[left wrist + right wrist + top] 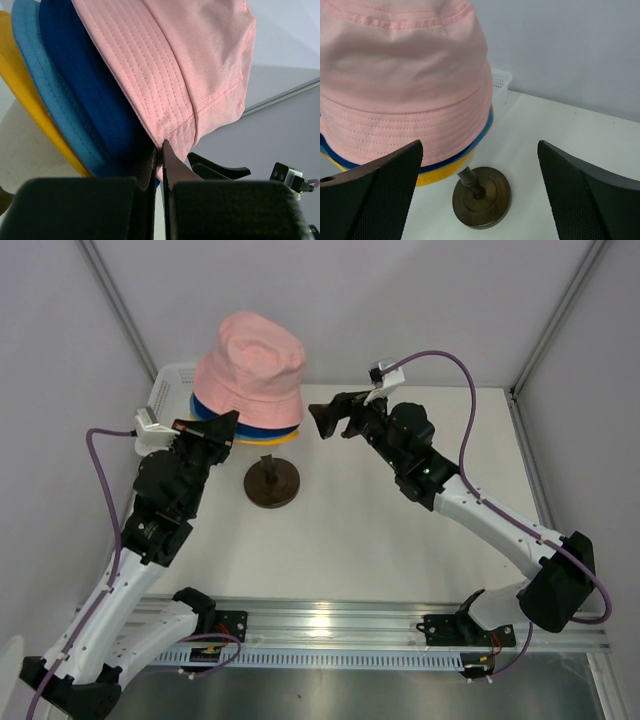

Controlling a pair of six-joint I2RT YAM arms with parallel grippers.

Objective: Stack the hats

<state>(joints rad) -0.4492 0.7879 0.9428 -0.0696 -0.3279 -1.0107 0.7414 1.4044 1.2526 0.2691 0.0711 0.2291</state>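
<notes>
Left wrist showed your left gripper (161,151) pinching the pink hat (200,65); your right gripper (478,144) gaped wide.

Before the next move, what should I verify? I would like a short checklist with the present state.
1. The pink hat lies on top: ok.
2. The yellow hat, light blue hat and navy hat lie under it: ok.
3. The left gripper is free: not ok, shut on the pink hat's brim.
4. The right gripper is open, holding nothing: ok.
5. The stand base sits flat on the table: ok.
6. All hats are centred over the stand base: cannot tell.
</notes>
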